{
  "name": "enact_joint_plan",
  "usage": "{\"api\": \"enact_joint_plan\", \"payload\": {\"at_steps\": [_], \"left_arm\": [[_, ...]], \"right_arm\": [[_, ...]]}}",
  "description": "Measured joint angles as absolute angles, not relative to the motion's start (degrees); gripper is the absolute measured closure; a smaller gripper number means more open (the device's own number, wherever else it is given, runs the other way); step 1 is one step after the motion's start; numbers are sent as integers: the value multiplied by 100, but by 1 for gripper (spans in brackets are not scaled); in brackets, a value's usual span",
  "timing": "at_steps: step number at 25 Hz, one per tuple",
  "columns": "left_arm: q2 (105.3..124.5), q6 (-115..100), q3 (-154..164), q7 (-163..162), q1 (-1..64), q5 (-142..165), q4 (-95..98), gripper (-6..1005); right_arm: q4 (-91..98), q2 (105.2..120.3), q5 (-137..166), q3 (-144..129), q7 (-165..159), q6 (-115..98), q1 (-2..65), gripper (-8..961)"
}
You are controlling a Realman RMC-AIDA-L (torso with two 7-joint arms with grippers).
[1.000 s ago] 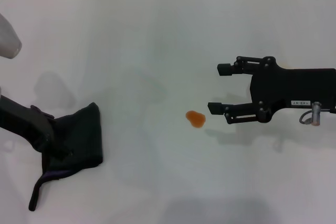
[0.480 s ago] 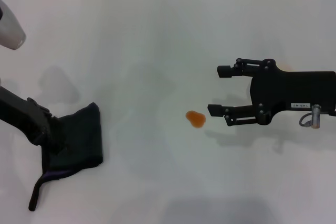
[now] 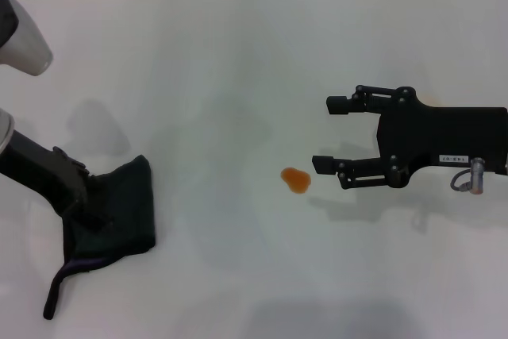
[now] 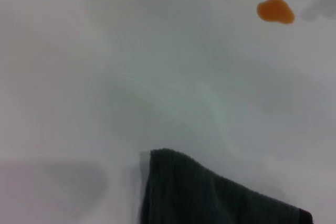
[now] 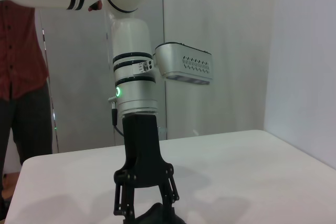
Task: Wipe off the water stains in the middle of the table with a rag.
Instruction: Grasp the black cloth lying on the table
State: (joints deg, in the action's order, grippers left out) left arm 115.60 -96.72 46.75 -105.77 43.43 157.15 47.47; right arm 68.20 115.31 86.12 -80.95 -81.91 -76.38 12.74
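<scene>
Currently on the table [image 3: 238, 61]: one rag [image 3: 119, 208], dark, lying at the robot's left near the front edge, its thin tail trailing toward the front. Left gripper [image 3: 89, 210] planted on the rag, its jaws open, though the head view hides the fingertips. Water stains [image 3: 296, 179]: one small orange blob mid-table, well apart from the rag. Right gripper [image 3: 329, 132] hovers just beside the blob, jaws spread, holding nothing.

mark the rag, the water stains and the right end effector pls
rag [image 3: 119, 212]: head view, centre of the dark cloth.
water stains [image 3: 296, 179]: head view, middle of the orange blob.
right end effector [image 3: 327, 133]: head view, midway between its open fingertips.
</scene>
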Motion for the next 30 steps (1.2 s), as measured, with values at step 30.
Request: {"api": "enact_joint_plan", "payload": {"at_steps": [30], "left_arm": [[11667, -9402, 4737, -10978, 4353, 15916, 4802, 116]], "right_arm": [[6794, 11522, 8604, -8061, -8115, -7647, 1289, 126]]}}
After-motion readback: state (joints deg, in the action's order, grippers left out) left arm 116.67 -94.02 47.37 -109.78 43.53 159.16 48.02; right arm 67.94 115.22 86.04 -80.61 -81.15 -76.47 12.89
